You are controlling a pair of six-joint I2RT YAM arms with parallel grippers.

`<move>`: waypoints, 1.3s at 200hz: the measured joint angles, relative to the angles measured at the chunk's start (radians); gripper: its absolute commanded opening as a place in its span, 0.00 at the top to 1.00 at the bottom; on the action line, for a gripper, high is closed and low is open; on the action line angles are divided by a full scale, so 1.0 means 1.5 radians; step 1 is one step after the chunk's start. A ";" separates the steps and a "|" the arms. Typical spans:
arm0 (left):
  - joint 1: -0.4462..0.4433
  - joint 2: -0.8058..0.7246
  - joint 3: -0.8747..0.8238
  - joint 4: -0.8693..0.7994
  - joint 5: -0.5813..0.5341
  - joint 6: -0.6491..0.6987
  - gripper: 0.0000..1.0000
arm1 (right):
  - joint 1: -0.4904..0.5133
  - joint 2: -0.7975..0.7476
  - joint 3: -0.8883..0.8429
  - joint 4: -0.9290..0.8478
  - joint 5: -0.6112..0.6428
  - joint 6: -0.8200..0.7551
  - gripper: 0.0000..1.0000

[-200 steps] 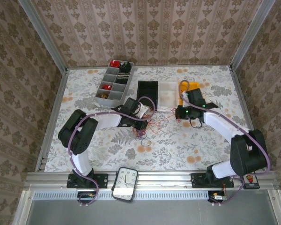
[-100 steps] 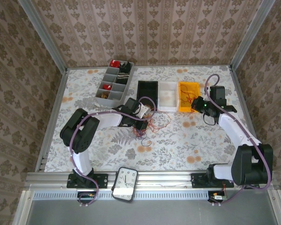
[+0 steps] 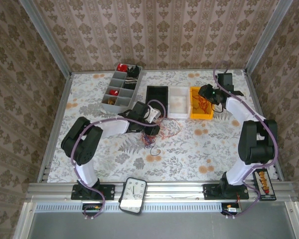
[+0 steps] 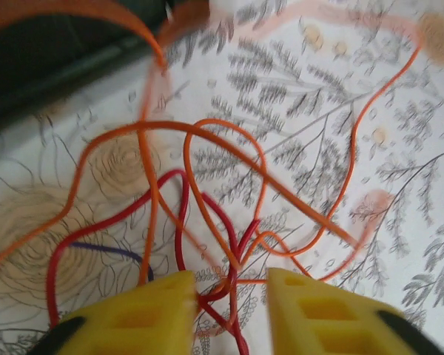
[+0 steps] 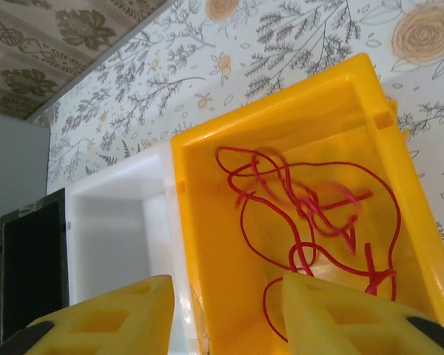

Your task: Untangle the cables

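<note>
1. On table (image 3: pixel 214 149), near black bin (image 3: pixel 157 97): cables tangle (image 4: pixel 233 266), orange/red/purple, awaiting sorting.
2. Yellow bin (image 5: pixel 185 222) holds one red cable (image 5: pixel 303 214), prob. sorted by colour.
3. My right gripper (image 5: pixel 228 318) spread above it; left gripper (image 4: pixel 231 310) spread astride tangle's red strands.

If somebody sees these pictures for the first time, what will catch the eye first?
First, the tangle of orange, red and dark blue cables on the flowered table, just ahead of the left gripper with its yellow fingers apart. Next, the bright yellow bin beside the white bin, with a loose red cable lying inside it, below the open right gripper.
</note>
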 measured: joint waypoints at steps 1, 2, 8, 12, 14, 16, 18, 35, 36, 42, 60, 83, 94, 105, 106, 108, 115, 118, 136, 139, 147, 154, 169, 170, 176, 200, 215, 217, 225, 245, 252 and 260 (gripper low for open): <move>0.000 -0.002 0.000 0.000 -0.001 -0.001 0.64 | 0.000 0.000 0.000 0.000 0.000 0.000 0.55; 0.000 -0.003 0.001 0.000 -0.001 -0.001 0.64 | 0.000 0.000 0.000 0.000 0.001 0.000 0.55; 0.000 -0.011 0.002 0.000 -0.002 -0.001 0.63 | 0.002 -0.003 0.000 -0.001 0.004 -0.001 0.55; 0.000 -0.017 0.004 0.001 -0.003 -0.001 0.63 | 0.004 -0.005 0.000 -0.002 0.005 -0.003 0.55; 0.000 -0.019 0.004 0.001 -0.004 -0.001 0.63 | 0.006 -0.006 -0.001 -0.002 0.007 -0.003 0.55; 0.000 -0.022 0.004 0.001 -0.004 -0.001 0.63 | 0.007 -0.007 -0.001 -0.002 0.007 -0.003 0.55; 0.000 -0.025 0.005 0.001 -0.005 -0.001 0.63 | 0.009 -0.008 -0.002 -0.002 0.007 -0.005 0.55; 0.003 -0.050 0.004 0.004 -0.010 -0.001 0.56 | 0.039 -0.036 -0.022 -0.001 0.011 -0.024 0.55; 0.003 -0.052 0.004 0.004 -0.010 -0.001 0.56 | 0.041 -0.038 -0.023 -0.001 0.011 -0.025 0.55; 0.006 -0.062 0.001 0.008 -0.010 -0.004 0.55 | 0.059 -0.052 -0.034 -0.003 0.011 -0.036 0.55; 0.024 -0.095 -0.013 0.024 -0.011 -0.010 0.51 | 0.136 -0.092 -0.064 -0.014 0.004 -0.078 0.56; 0.058 -0.117 -0.033 0.036 -0.012 -0.027 0.50 | 0.250 -0.106 -0.080 -0.035 -0.018 -0.136 0.56; 0.073 -0.117 -0.043 0.043 -0.018 -0.039 0.49 | 0.301 -0.101 -0.080 -0.051 -0.034 -0.166 0.56; 0.084 -0.117 -0.058 0.047 -0.028 -0.055 0.49 | 0.343 -0.089 -0.079 -0.063 -0.046 -0.192 0.57; 0.085 -0.117 -0.061 0.047 -0.030 -0.056 0.49 | 0.346 -0.087 -0.079 -0.064 -0.047 -0.194 0.57; 0.086 -0.117 -0.063 0.047 -0.031 -0.058 0.49 | 0.353 -0.083 -0.077 -0.068 -0.048 -0.199 0.57; 0.091 -0.117 -0.073 0.048 -0.039 -0.070 0.49 | 0.376 -0.067 -0.070 -0.082 -0.053 -0.216 0.56; 0.093 -0.117 -0.078 0.048 -0.043 -0.074 0.49 | 0.383 -0.058 -0.065 -0.089 -0.054 -0.221 0.57; 0.096 -0.117 -0.100 0.052 -0.065 -0.098 0.49 | 0.419 0.004 -0.022 -0.130 -0.059 -0.257 0.57; 0.096 -0.117 -0.102 0.052 -0.070 -0.101 0.49 | 0.423 0.017 -0.013 -0.136 -0.060 -0.263 0.57; 0.096 -0.117 -0.110 0.054 -0.079 -0.109 0.49 | 0.430 0.042 0.008 -0.153 -0.062 -0.273 0.57; 0.096 -0.117 -0.115 0.057 -0.089 -0.116 0.49 | 0.432 0.061 0.023 -0.164 -0.063 -0.281 0.57; 0.096 -0.117 -0.123 0.062 -0.105 -0.126 0.50 | 0.433 0.089 0.039 -0.182 -0.062 -0.289 0.57; 0.096 -0.117 -0.124 0.062 -0.105 -0.127 0.50 | 0.433 0.090 0.040 -0.182 -0.062 -0.290 0.57; 0.096 -0.117 -0.126 0.064 -0.110 -0.129 0.50 | 0.433 0.094 0.040 -0.187 -0.061 -0.292 0.57; 0.096 -0.117 -0.130 0.067 -0.118 -0.135 0.53 | 0.431 0.104 0.040 -0.206 -0.057 -0.300 0.57; 0.096 -0.117 -0.132 0.067 -0.120 -0.136 0.53 | 0.430 0.112 0.043 -0.213 -0.055 -0.300 0.58; 0.095 -0.117 -0.132 0.067 -0.120 -0.136 0.53 | 0.430 0.114 0.044 -0.213 -0.054 -0.300 0.58; 0.093 -0.117 -0.134 0.066 -0.121 -0.136 0.54 | 0.430 0.122 0.048 -0.213 -0.054 -0.300 0.58; 0.088 -0.117 -0.135 0.066 -0.122 -0.136 0.56 | 0.428 0.139 0.049 -0.213 -0.052 -0.300 0.58; 0.087 -0.117 -0.135 0.066 -0.122 -0.136 0.56 | 0.426 0.144 0.049 -0.212 -0.053 -0.300 0.58; 0.085 -0.117 -0.135 0.066 -0.122 -0.136 0.57 | 0.422 0.147 0.049 -0.211 -0.053 -0.298 0.58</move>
